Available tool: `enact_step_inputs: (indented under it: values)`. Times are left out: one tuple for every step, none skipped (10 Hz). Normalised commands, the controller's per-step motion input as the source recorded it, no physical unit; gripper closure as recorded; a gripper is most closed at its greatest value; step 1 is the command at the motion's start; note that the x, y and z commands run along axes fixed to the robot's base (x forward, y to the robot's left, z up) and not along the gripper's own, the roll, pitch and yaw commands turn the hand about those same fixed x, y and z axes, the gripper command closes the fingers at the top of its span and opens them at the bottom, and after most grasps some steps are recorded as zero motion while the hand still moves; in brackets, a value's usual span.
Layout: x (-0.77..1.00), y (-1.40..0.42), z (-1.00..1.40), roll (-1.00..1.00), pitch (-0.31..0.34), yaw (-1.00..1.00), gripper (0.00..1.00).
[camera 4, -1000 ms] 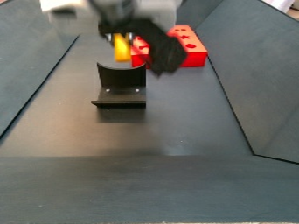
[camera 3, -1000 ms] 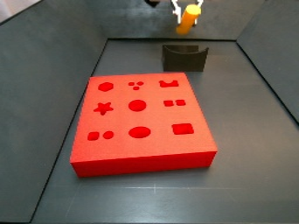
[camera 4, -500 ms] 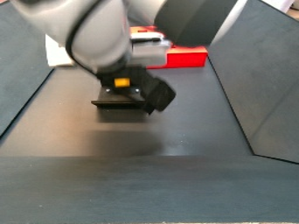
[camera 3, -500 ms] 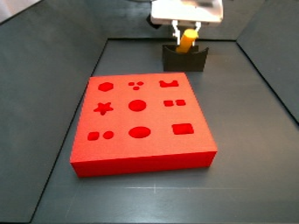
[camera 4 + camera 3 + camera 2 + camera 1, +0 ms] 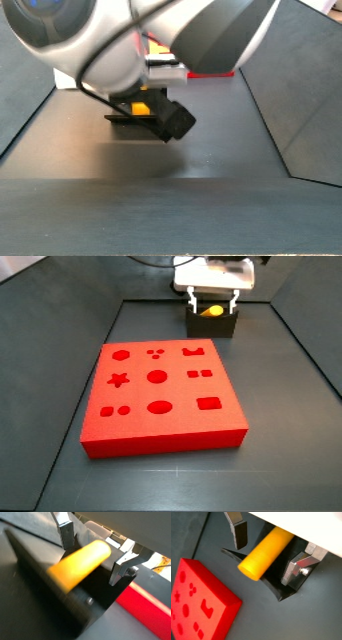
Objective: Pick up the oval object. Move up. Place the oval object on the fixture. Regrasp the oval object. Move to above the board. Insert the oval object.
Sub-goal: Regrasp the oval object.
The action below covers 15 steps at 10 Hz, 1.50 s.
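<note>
one gripper [image 5: 214, 303], fingers spread beside one oval object [image 5: 211, 311] resting on one fixture [image 5: 213, 325], beyond one board [image 5: 160, 395].

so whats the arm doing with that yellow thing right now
The gripper is down at the fixture, with the oval object lying between its fingers over the fixture's notch. In both wrist views the fingers stand a little apart from the peg, so it looks released rather than clamped. The board sits nearby with its recesses empty.
</note>
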Motion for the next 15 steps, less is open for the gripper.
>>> enact_step_inputs:
  values:
    - [-0.02, 0.0, 1.0, 0.03, 0.059, -0.01, 0.0]
    - [-0.02, 0.0, 1.0, 0.04, 0.063, -0.01, 0.0]
    - [-0.03, 0.0, 1.0, 0.05, 0.067, -0.02, 0.0]
    - [-0.03, 0.01, 0.92, 0.05, 0.067, -0.02, 0.0]
    - [-0.03, 0.01, 0.67, 0.04, 0.061, -0.03, 0.0]
    - [-0.03, 0.01, 0.55, 0.04, 0.058, -0.04, 0.0]
    - [-0.02, 0.0, 0.31, 0.05, 0.057, -0.04, 0.0]
    - [-0.12, -0.86, 1.0, 1.0, 0.038, 0.01, 0.0]
    - [-0.12, -0.83, 0.93, 1.0, 0.034, 0.01, 0.0]
    - [-0.13, -0.75, 0.84, 1.0, 0.026, 0.01, 0.0]
    - [-0.13, -0.56, 0.59, 1.0, 0.013, 0.01, 0.0]
    - [-0.09, -0.35, 0.31, 1.0, 0.009, 0.01, 0.0]
    - [-0.06, -0.17, 0.09, 1.0, 0.008, 0.01, 0.0]
    - [-0.02, -0.05, 0.0, 1.0, 0.007, 0.01, 0.0]
    - [-0.02, -0.02, 0.02, 1.0, 0.008, 0.01, 0.0]
